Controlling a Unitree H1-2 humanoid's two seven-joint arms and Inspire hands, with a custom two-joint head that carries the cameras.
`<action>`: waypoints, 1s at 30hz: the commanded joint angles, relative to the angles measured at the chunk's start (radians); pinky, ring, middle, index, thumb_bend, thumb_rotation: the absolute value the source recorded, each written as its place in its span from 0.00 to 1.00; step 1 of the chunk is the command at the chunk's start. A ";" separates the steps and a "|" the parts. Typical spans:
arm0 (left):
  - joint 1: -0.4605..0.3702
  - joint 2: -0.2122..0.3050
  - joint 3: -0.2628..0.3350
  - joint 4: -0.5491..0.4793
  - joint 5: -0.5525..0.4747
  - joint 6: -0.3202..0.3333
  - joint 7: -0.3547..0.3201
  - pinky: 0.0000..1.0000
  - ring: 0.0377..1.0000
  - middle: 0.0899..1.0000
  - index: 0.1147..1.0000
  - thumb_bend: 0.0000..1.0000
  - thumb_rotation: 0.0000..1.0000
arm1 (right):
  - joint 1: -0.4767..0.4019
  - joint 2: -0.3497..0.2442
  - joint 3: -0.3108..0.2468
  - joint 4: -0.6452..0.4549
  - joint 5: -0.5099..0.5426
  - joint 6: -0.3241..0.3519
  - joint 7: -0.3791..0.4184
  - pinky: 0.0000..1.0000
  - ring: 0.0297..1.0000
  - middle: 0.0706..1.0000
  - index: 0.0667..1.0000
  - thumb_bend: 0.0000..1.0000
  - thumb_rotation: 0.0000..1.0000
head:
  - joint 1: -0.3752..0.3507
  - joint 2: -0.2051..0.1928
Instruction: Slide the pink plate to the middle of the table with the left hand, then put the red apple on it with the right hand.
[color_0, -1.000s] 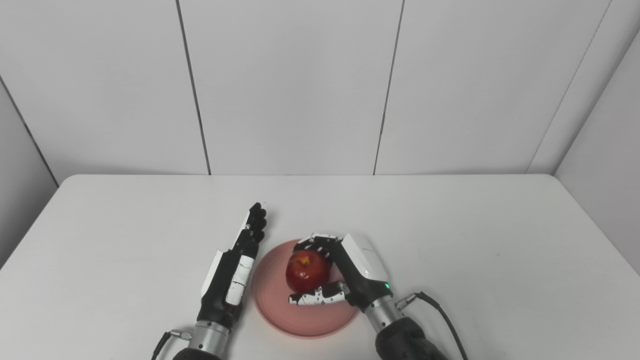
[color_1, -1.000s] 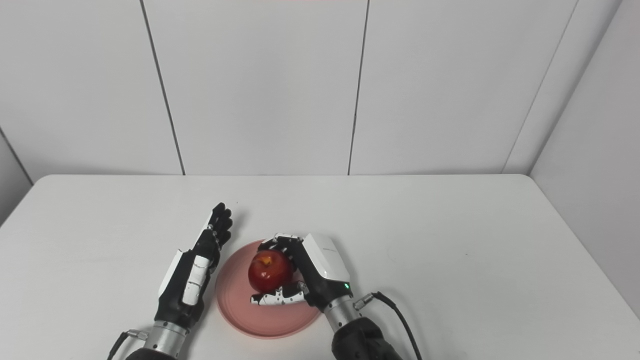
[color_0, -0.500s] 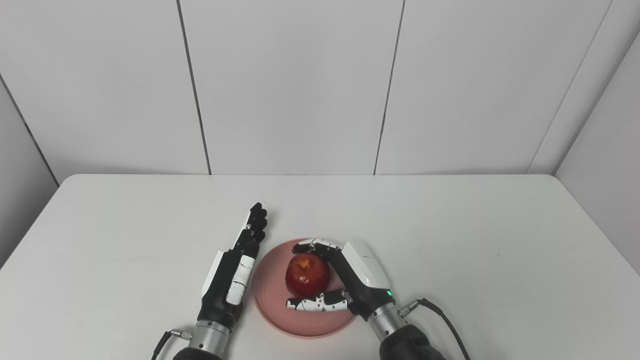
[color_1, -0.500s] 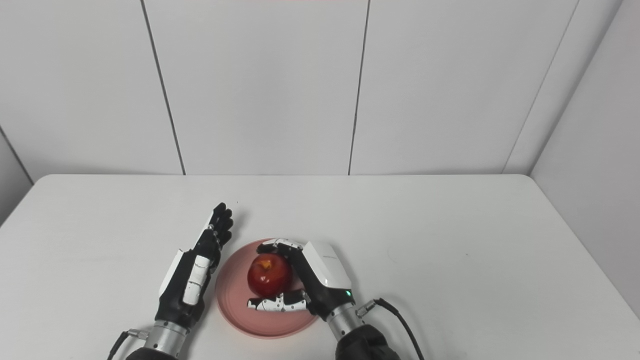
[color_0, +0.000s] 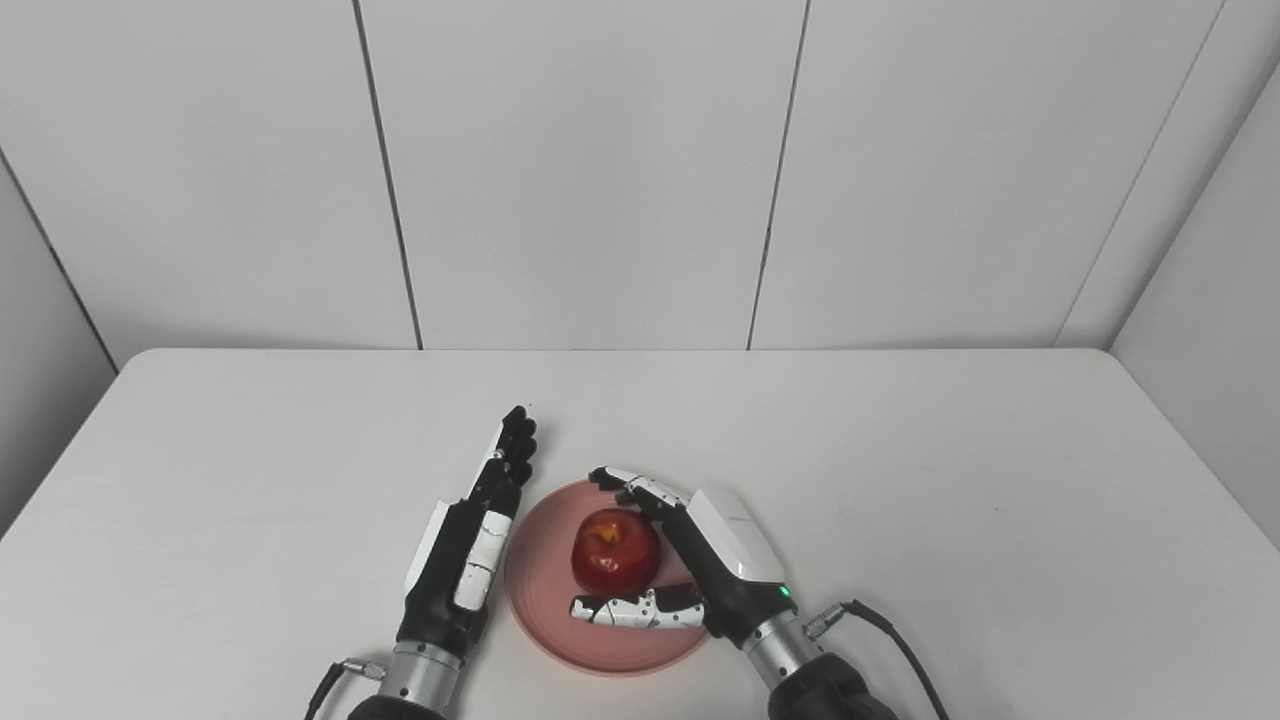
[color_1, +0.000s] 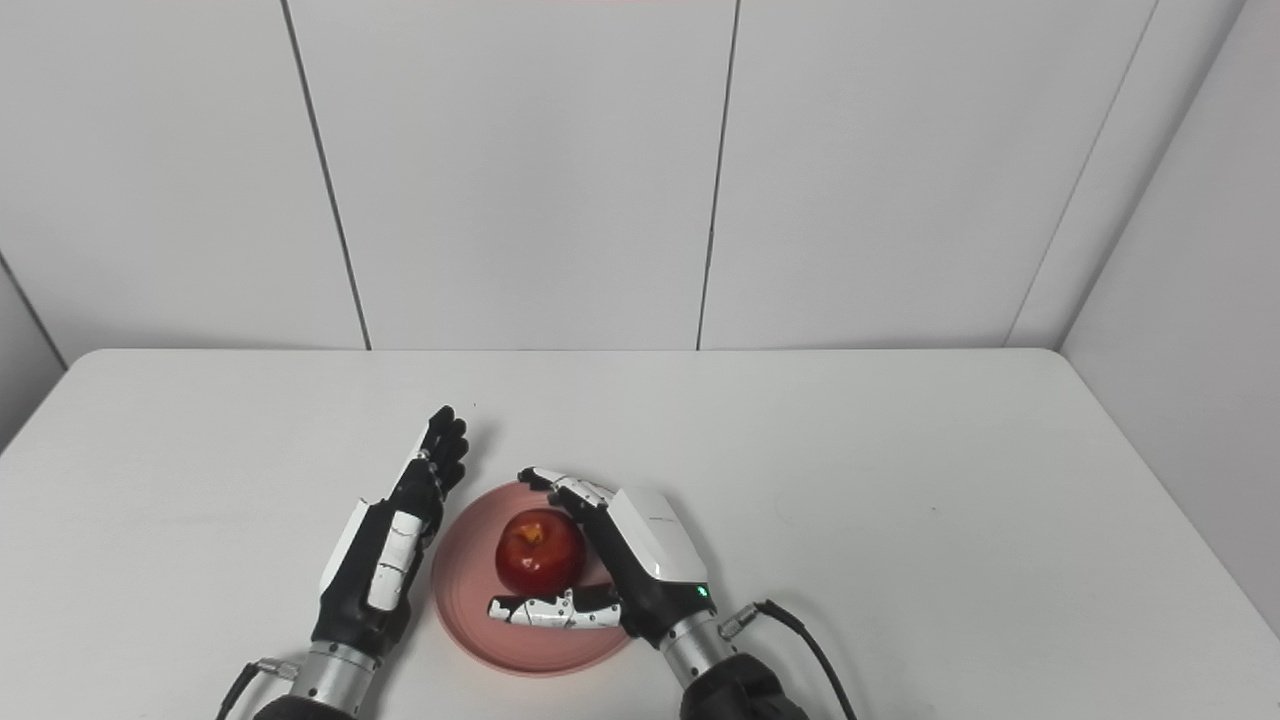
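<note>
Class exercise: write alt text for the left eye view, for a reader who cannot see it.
A red apple sits on a pink plate near the front of a white table. The robot's right hand, open, curves around it; the left hand stands on edge beside the plate.

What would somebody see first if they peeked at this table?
Probably the shiny red apple, sitting on a pink plate near the front edge of the white table. The right robot hand is open beside it, fingers spread around the apple without gripping it. The left robot hand stands on edge, open, at the plate's left side.
</note>
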 joint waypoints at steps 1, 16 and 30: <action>0.024 -0.012 -0.011 0.029 -0.003 -0.018 0.005 1.00 1.00 1.00 1.00 0.83 1.00 | -0.016 0.000 -0.007 -0.040 0.012 -0.052 -0.006 0.73 0.81 0.85 0.86 0.71 0.65 | 0.000 -0.002; 0.027 -0.010 -0.005 0.010 -0.016 -0.002 0.001 1.00 1.00 1.00 1.00 0.86 1.00 | 0.030 0.008 -0.087 -0.166 0.048 -0.042 -0.043 0.72 0.83 0.92 0.92 0.77 0.81 | 0.001 0.003; 0.025 -0.007 -0.005 0.017 -0.006 -0.006 0.005 1.00 1.00 1.00 1.00 0.85 1.00 | 0.055 -0.005 -0.181 -0.131 0.199 -0.100 -0.020 0.87 0.92 0.95 0.94 0.69 0.94 | 0.000 -0.002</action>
